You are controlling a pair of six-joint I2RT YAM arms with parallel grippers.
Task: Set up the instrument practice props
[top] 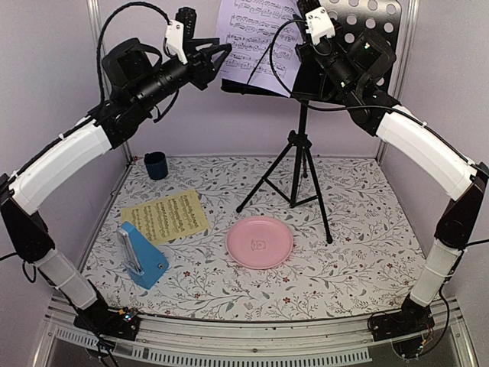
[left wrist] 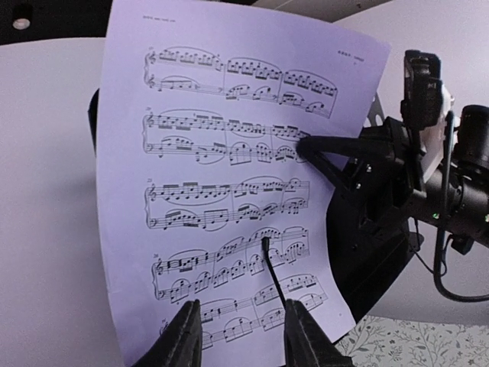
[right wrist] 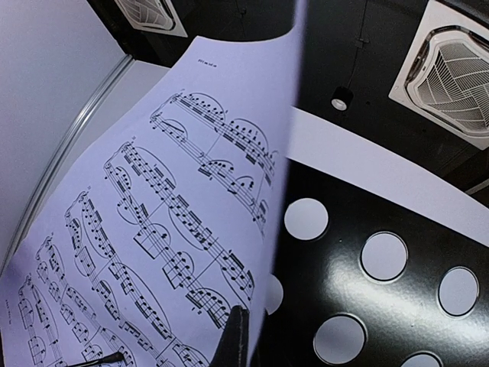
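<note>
The lilac sheet of music [top: 256, 38] stands on the black perforated desk [top: 370, 23] of the tripod music stand [top: 298, 164]. My right gripper [top: 299, 15] holds the sheet's right edge. In the right wrist view one finger [right wrist: 237, 340] lies on the front of the sheet [right wrist: 153, 229], and the other is hidden behind it. My left gripper [left wrist: 243, 336] is open just in front of the sheet's lower part [left wrist: 221, 176], touching nothing. The yellow sheet [top: 166, 215] lies flat on the table at left. The blue metronome [top: 141, 256] stands in front of it.
A pink round plate [top: 260, 241] lies mid-table in front of the tripod legs. A dark blue cup [top: 156, 164] stands at the back left. A thin black wire [left wrist: 271, 267] crosses the lilac sheet's lower face. Walls close in the table at the back and sides.
</note>
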